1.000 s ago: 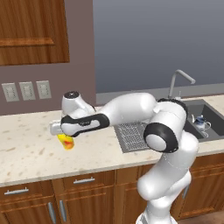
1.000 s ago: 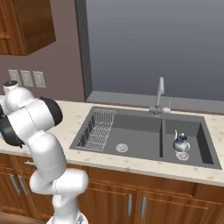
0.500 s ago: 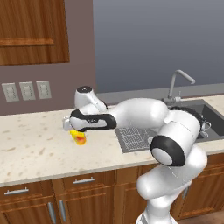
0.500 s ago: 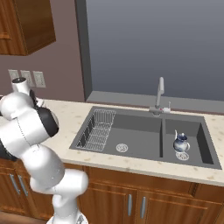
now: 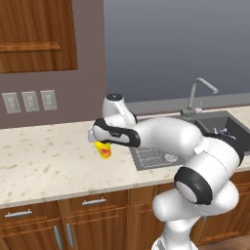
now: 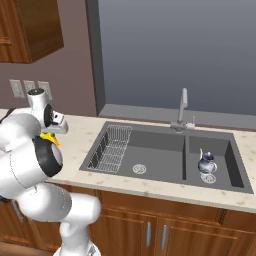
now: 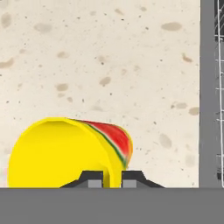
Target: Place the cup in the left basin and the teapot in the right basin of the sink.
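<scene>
My gripper [image 5: 101, 143] is shut on the rim of the cup [image 5: 104, 151], a yellow tumbler with red-orange patches, and holds it just above the counter left of the sink [image 6: 165, 182]. In the hand view the cup [image 7: 65, 148] hangs tilted at my fingertips, with the gripper [image 7: 111, 179] pinching its wall. From the right base view the cup [image 6: 51, 138] peeks out beside my arm. The blue-and-white teapot [image 6: 206, 163] stands upright in the narrower right basin [image 6: 216, 149], near its drain. The wider left basin [image 6: 155, 155] holds a wire rack [image 6: 114, 147] along its left side.
A speckled beige counter [image 5: 44, 163] stretches left of the sink. The silver faucet [image 6: 183, 107] rises behind the divider between the basins. Wall outlets [image 5: 30, 101] and a wooden upper cabinet [image 5: 36, 34] sit at the back left. The sink's grey edge [image 7: 206, 87] runs down the hand view's right.
My arm has carried the cup rightward over the counter, closer to the sink's left edge. The teapot has stayed put in the right basin.
</scene>
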Tool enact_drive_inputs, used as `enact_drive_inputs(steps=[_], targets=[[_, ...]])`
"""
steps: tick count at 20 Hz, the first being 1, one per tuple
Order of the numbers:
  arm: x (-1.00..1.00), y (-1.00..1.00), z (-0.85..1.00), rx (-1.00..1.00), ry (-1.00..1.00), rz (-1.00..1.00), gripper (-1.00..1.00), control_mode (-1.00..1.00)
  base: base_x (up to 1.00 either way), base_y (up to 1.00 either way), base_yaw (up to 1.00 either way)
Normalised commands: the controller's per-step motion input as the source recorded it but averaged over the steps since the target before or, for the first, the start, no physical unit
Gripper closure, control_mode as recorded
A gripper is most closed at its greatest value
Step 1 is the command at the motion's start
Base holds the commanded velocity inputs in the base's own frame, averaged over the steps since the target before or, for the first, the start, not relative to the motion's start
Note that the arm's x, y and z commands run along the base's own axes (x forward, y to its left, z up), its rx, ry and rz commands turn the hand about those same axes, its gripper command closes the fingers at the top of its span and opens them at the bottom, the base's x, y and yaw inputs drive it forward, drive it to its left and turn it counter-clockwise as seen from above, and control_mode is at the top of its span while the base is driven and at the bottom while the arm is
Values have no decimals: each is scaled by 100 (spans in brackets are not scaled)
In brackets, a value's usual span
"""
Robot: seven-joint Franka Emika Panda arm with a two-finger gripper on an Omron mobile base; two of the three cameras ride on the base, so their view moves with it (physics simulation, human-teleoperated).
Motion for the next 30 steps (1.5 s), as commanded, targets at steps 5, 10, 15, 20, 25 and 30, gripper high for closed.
enact_drive_inputs(steps=[5,10,15,20,25,30], targets=[[-3,-56,1,0,-1,0,100,-100,0,0,0],[-4,-58,9,0,-3,0,100,-100,0,0,0],[-2,-58,15,-2,-5,0,100,-100,0,0,0],[0,-58,12,0,-4,0,100,-100,0,0,0],[0,-51,1,0,-1,0,100,-100,0,0,0],[0,-46,0,0,0,0,100,-100,0,0,0]])
